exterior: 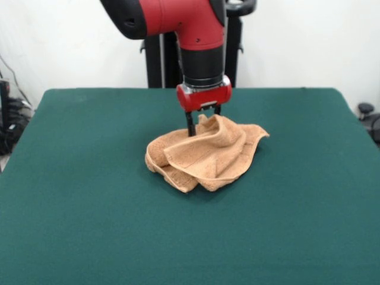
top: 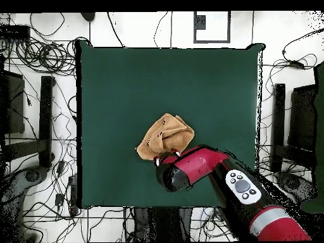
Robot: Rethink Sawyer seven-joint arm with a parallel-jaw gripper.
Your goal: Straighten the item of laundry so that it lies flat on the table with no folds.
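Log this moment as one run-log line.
towel: crumpled, folded | gripper: down at towel's far edge | jaws: state unclear | table: towel near centre | task: not flat yet

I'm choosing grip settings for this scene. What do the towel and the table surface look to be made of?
The towel looks like tan-orange terry cloth: a nubby, matte pile with soft rounded folds and a hemmed edge. The table seems covered in dark green felt-like cloth, matte and even, with no shine; what lies under that cover cannot be seen.

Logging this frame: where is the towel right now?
In the front view the towel lies crumpled near the middle of the table, with the tool at its far edge, toward the pedestal.
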